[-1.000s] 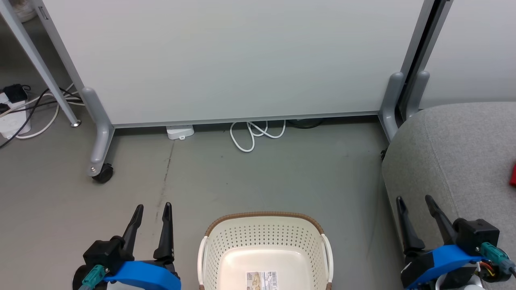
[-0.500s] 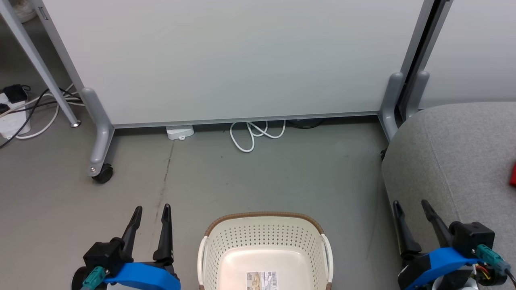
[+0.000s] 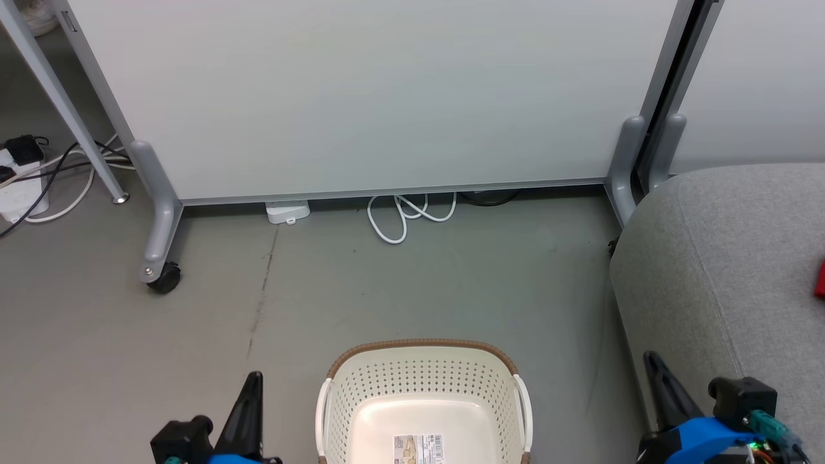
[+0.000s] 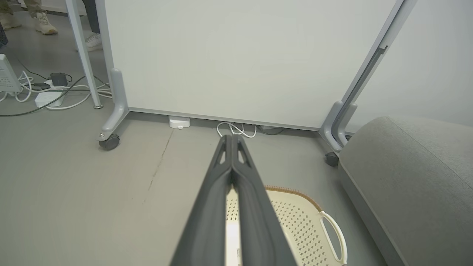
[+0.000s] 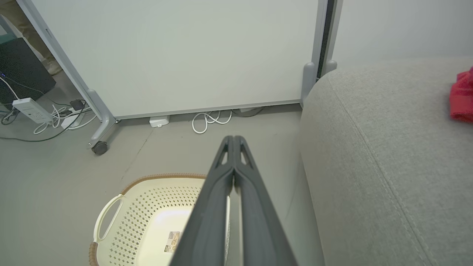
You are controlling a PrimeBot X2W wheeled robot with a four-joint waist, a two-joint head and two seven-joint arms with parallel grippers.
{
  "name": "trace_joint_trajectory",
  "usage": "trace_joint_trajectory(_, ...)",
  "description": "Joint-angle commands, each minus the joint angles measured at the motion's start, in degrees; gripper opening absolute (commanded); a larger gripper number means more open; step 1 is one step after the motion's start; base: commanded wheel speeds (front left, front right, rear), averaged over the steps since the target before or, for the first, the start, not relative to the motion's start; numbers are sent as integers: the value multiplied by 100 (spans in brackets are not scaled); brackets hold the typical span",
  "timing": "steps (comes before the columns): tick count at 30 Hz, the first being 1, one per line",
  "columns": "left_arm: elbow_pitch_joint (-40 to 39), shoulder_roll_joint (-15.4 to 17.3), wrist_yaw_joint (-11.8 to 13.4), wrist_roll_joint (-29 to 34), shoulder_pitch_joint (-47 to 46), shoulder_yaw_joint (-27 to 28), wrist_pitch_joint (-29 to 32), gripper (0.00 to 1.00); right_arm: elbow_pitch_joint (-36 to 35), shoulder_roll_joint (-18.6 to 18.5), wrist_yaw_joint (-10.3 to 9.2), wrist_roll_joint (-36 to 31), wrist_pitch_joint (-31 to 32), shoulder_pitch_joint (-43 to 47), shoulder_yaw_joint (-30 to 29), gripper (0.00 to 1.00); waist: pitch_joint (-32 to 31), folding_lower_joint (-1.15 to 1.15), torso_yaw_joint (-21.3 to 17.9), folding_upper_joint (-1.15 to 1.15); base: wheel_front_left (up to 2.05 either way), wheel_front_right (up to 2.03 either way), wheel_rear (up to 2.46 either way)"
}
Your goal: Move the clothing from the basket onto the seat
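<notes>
Basket (image 3: 419,377) on floor (image 3: 387,290) beside seat (image 3: 728,258)

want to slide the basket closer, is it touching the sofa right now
Apart. In the head view a strip of bare floor runs between the basket and the near edge of the sofa.

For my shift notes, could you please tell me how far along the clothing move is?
Looks done: the basket shows a bare floor except a sticker, and red clothing lies on the sofa. In hand: nothing; the left gripper and right gripper are shut, empty. Left: apparently nothing, though the basket's near end is cut off.
</notes>
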Motion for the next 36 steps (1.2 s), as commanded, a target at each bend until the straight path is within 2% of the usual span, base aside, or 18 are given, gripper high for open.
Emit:
trace_joint_trajectory(1, 21, -1, 0, -18, 14, 0, 7, 0, 21, 2, 0, 19, 5, 7, -3, 0, 0, 0, -1, 0, 0, 0, 0)
trace_joint_trajectory(8, 328, -26, 0, -74, 226, -24, 21, 0, 350, 26, 0, 79, 14, 124, 1, 0, -1, 0, -8, 0, 0, 0, 0)
trace_joint_trajectory(36, -134, -61, -3, -2616, -88, 442, 718, 0, 44, 10, 0, 2915, 464, -92, -112, 0, 9, 0, -196, 0, 0, 0, 0)
